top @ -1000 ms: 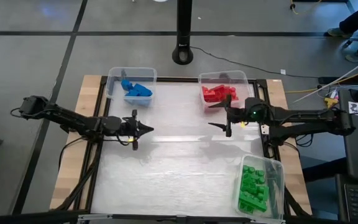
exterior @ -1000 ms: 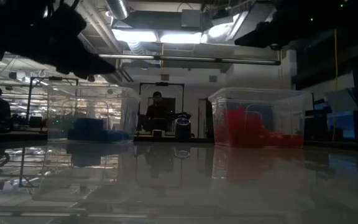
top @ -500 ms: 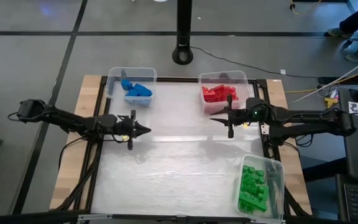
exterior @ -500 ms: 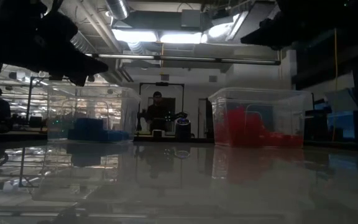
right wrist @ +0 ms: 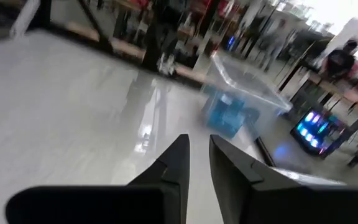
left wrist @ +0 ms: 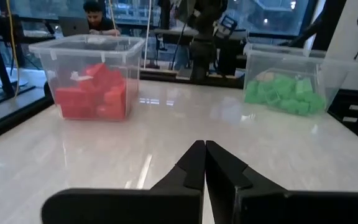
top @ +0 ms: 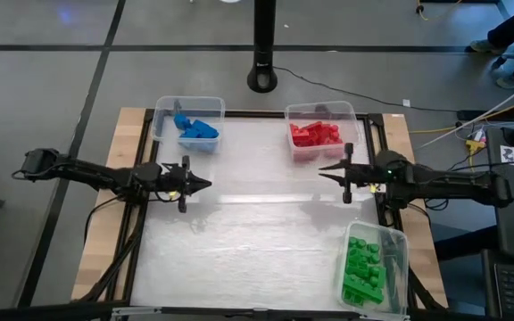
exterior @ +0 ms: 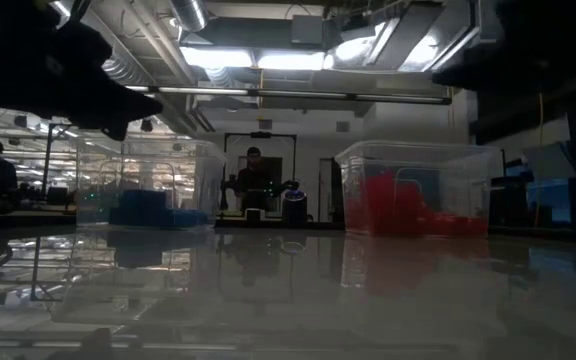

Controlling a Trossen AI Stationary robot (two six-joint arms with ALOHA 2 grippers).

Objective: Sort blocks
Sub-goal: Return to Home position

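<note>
1. The left claw (top: 205,184) hovers over the left part of the counter (top: 257,232). Its tips are pressed together on nothing. The far-left bin (top: 161,111) stands near it. If this arm swings wide on the way to its rest pose, I judge that a link could clip that bin's wall.
2. The blue blocks (top: 197,130) lie heaped toward one side of that bin. The bin looks light, so a knock would likely slide it along the slick counter or spill blocks out.
3. The red blocks (top: 314,134) fill the far-right bin (top: 353,116). No loose block shows on the counter, so the sorting looks done and a spill would undo it.
4. The right claw (top: 321,168) hangs just beside the near wall of the red bin. Its fingers have a narrow gap between them and hold nothing. Turning before it draws clear could hook the rim.
5. The green blocks (top: 362,269) sit in the near-right bin (top: 398,245), close to where the right arm reaches in. If the arm drops low as it folds, it could strike that rim.
</note>
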